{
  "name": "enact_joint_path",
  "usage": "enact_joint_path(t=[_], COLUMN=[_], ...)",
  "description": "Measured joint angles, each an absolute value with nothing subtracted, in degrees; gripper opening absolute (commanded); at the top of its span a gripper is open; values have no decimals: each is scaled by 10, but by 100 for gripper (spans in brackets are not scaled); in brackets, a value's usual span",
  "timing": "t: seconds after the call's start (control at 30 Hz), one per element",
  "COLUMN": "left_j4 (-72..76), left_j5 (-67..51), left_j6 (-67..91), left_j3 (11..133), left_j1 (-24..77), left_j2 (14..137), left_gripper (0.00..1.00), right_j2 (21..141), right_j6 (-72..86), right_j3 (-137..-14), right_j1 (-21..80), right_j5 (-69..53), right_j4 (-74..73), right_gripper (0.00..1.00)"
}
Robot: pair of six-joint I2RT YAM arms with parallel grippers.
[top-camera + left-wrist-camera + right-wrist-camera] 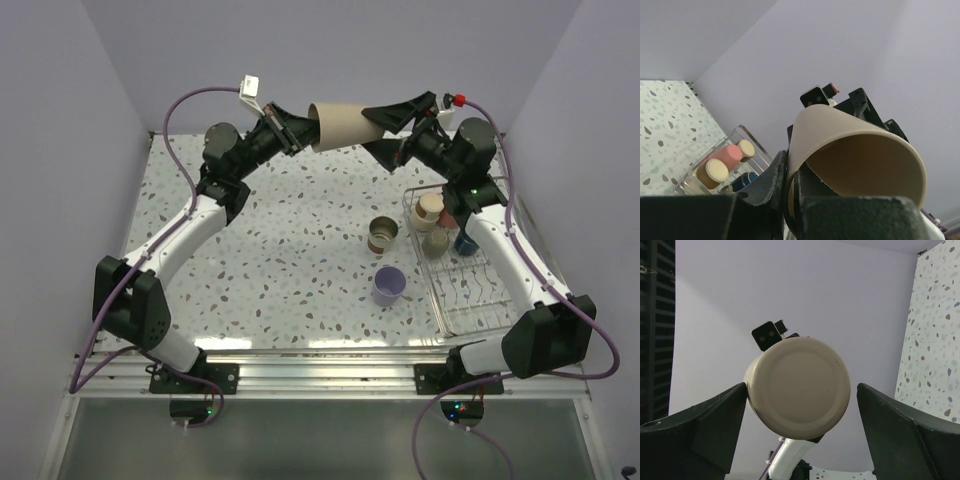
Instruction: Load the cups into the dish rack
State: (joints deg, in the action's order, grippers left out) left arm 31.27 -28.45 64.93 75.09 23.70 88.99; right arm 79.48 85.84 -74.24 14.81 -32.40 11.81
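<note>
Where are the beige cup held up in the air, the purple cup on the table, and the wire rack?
beige cup [338, 126], top view, its side wall.
purple cup [389, 286], top view, its open mouth.
dish rack [476, 300], top view, bare gridded bottom.

Pale lavender walls [330, 50], speckled terrazzo tabletop [300, 230], metal rail [320, 352] along near edge
</note>
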Motion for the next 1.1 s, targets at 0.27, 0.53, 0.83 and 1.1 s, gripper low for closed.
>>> enact_joint_path(t=[0.27,0.53,0.83,1.1], left_j4=[350,345,228,91], left_j5=[-285,-283,-283,-226], left_j6=[668,662,575,483], left_j3=[744,735,714,670], left_j1=[236,236,239,239], left_j2=[896,896,861,775], left_gripper=[0,33,99,100], right_j2=[796,801,796,759], right_j6=[896,898,846,666], right_j3=[-742,-738,-736,-795], right_j1=[154,155,121,2], right_j5=[-316,-314,-312,-237], right_j4=[154,152,82,-174], right_gripper=[32,0,0,0])
